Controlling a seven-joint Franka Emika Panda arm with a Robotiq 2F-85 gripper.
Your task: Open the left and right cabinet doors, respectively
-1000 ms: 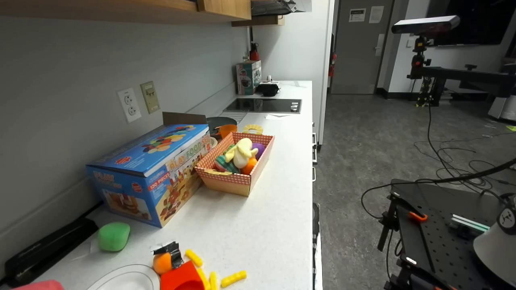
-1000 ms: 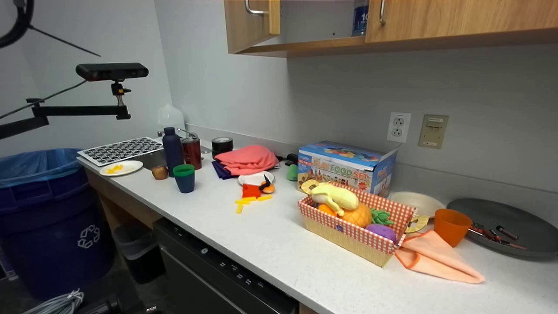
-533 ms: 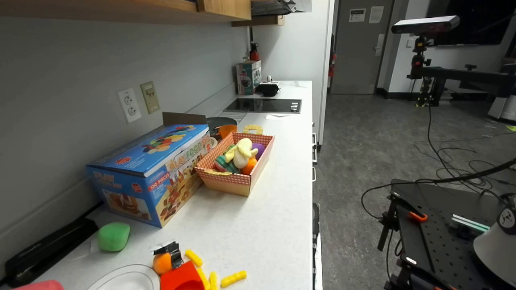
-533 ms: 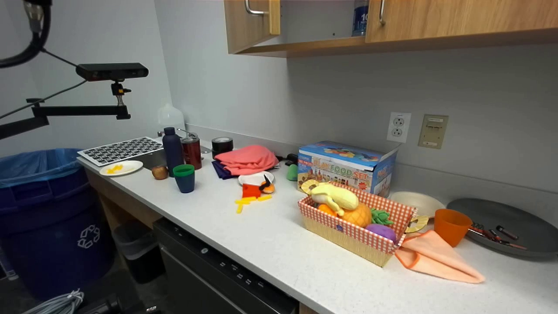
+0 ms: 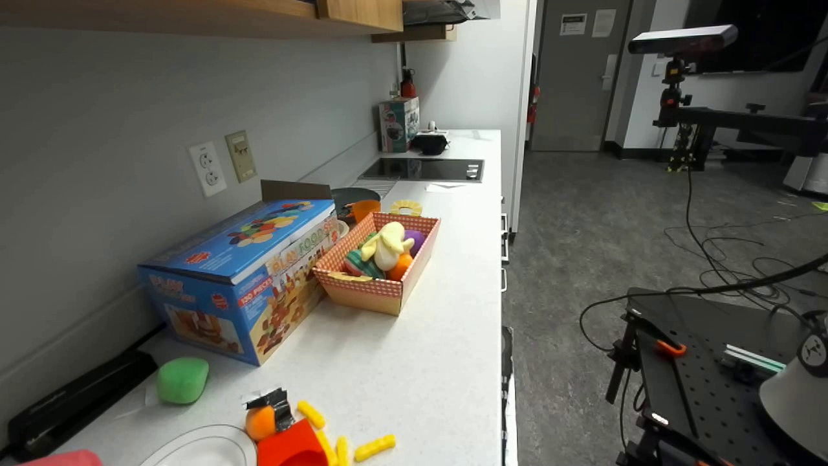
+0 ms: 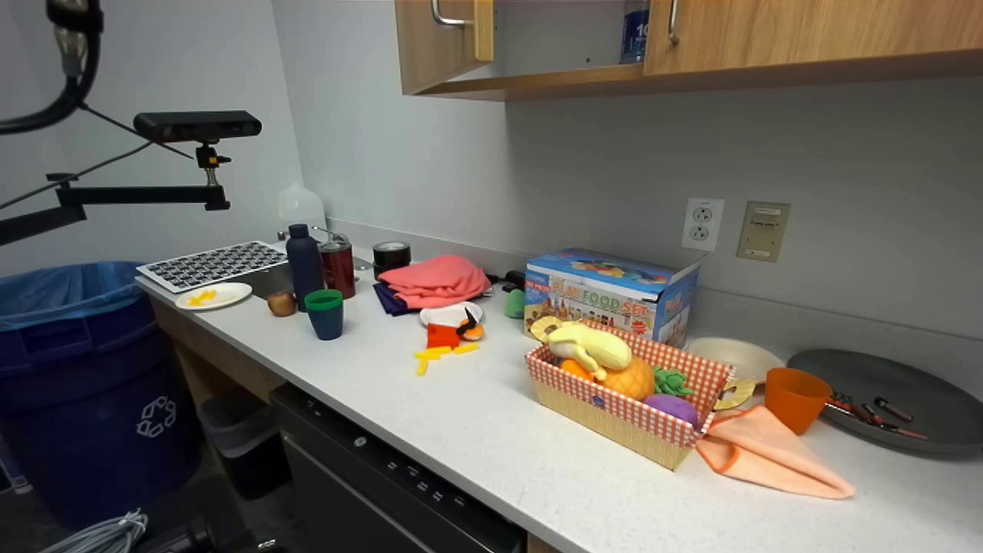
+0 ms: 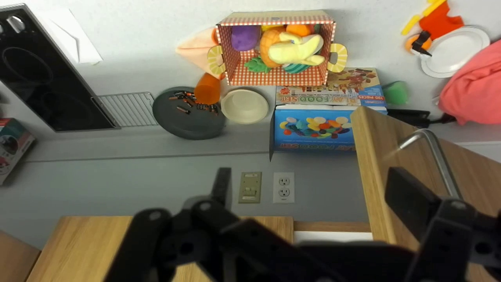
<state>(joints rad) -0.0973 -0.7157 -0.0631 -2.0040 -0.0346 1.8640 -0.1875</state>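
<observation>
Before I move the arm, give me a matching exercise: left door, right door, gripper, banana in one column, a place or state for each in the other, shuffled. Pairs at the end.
1. left door
2. right door
3. gripper
4. banana

A. jaws apart
B. in the basket
C. closed
D. swung open

Pairs: 1-D, 2-C, 3-A, 4-B

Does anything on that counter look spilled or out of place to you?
Yes: yellow toy fries lie scattered beside the red carton rather than in it, as if spilled. What look like batteries lie loose on the dark plate, an odd spot for them.
</observation>
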